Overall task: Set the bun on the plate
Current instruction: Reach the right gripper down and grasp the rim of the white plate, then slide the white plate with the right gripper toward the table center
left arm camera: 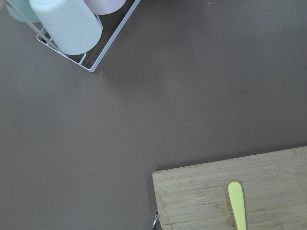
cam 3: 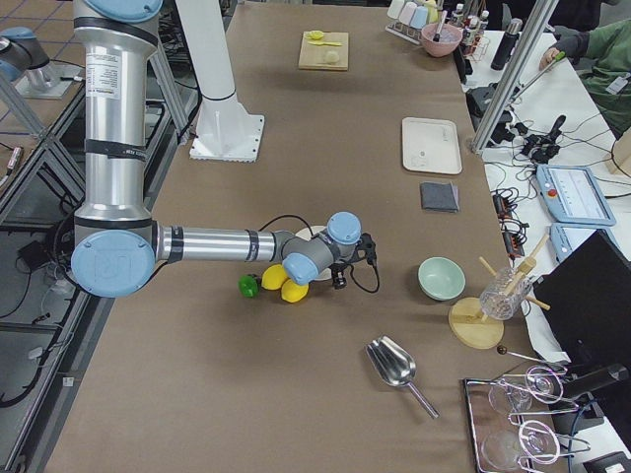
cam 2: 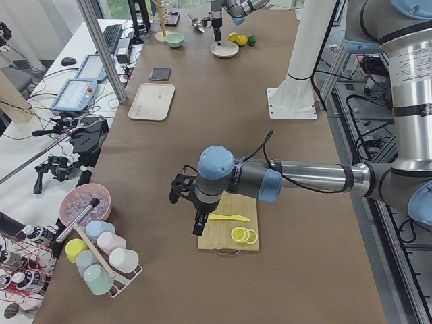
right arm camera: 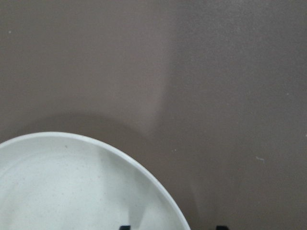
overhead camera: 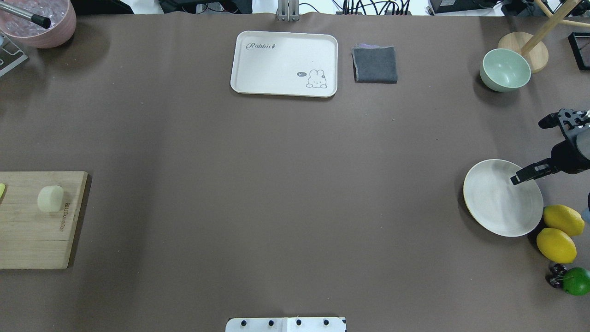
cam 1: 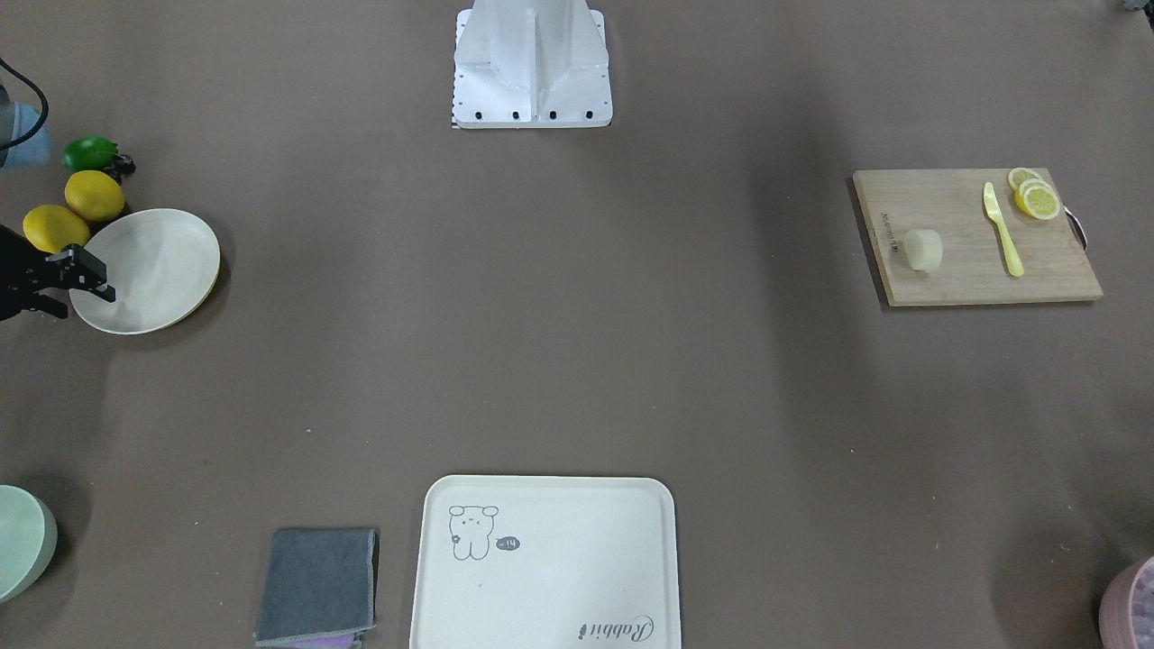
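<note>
**Bun** [cam 1: 923,250]: small, pale cream lump, smooth and soft-looking. It lies on a wooden cutting board [cam 1: 956,279] at the robot's left end of the worktop [cam 1: 577,361], near a yellow knife [cam 1: 1002,230] and lemon slices [cam 1: 1035,196].

**Plate** [cam 1: 162,261]: round, shallow, matte off-white with a yellowish edge. It sits at the opposite end, well apart from the bun, touching two lemons [cam 1: 94,196].

**Right hand** [cam 1: 83,302]: fingers spread either side of the plate's rim, clamping nothing, probably poised to grip the rim and carry the plate over.

**Left hand** [cam 2: 196,219]: hangs by the board's edge; cannot tell how far open it is.
</note>
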Controlling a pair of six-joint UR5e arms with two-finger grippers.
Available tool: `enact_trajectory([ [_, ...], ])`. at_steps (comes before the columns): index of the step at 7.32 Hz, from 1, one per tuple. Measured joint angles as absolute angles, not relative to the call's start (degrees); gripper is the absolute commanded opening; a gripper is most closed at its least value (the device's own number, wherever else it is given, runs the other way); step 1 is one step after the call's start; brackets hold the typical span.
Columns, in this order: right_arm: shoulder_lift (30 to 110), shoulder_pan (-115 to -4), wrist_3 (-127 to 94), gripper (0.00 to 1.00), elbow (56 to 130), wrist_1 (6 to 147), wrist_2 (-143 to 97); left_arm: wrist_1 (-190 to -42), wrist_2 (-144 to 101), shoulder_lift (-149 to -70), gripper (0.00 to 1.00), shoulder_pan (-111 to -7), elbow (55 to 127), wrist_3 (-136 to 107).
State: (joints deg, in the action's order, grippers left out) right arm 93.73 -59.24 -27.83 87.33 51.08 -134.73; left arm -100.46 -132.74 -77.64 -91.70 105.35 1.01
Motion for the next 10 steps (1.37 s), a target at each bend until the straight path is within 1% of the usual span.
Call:
enact_trajectory([
  [3,93.81,-59.87,-27.64,0.0,88.15,51.14,-134.95,-100.46,-132.79,-77.69,0.98,-91.91,105.56,0.99],
  [5,92.04,-61.78,-29.51,0.0,88.22,51.3,-135.98,-100.46,-132.8,-77.72,0.98,-91.93,105.65,1.04],
  [8,84.26,-63.94,-39.63,0.0,88.56,51.48,-140.64,-100.51,-132.85,-77.84,0.98,-91.93,105.86,0.98],
  [10,79.17,-59.41,-51.33,0.0,91.38,51.46,-138.42,-101.87,-133.26,-77.78,0.98,-91.99,106.0,0.51],
])
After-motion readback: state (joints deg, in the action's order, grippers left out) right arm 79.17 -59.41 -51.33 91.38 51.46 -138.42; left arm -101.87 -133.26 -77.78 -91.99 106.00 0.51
